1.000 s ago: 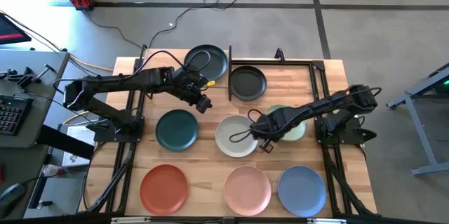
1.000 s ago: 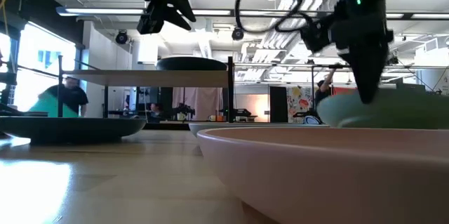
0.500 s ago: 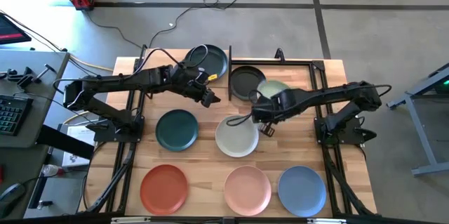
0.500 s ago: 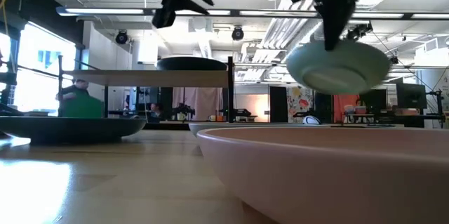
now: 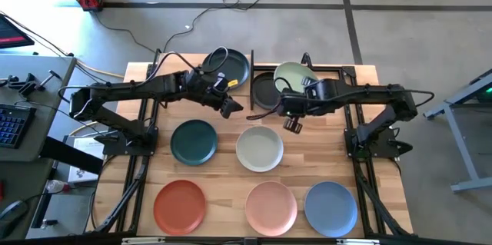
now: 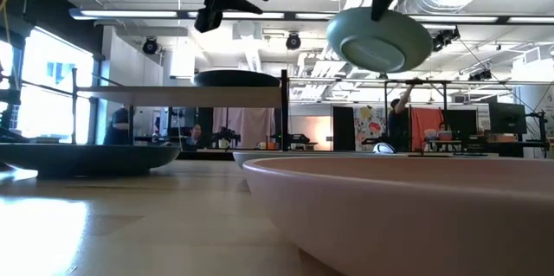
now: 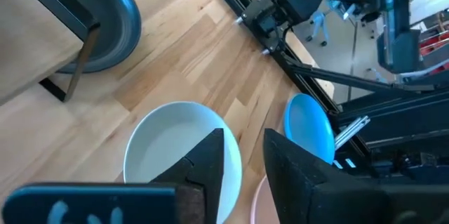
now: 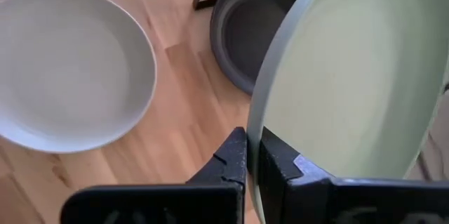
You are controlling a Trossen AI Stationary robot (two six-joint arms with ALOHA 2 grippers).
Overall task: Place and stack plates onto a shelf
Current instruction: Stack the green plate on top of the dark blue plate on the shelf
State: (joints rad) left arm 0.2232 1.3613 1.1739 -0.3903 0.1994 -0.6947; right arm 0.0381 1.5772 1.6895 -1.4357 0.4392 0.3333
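R gripper (image 8: 251, 155) pinches pale green plate (image 5: 295, 76) by its rim, aloft at table's 1 o'clock right of shelf (image 6: 186, 94). L gripper (image 7: 242, 161), slightly parted, empty. Next, I judge: lower plate onto shelf.

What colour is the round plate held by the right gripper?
Pale green plate; the right wrist view shows it best.

Pale green plate (image 5: 293, 76) up in the air above a charcoal plate (image 5: 266, 91); another charcoal plate (image 5: 229, 67) sits on the shelf (image 6: 186, 96).
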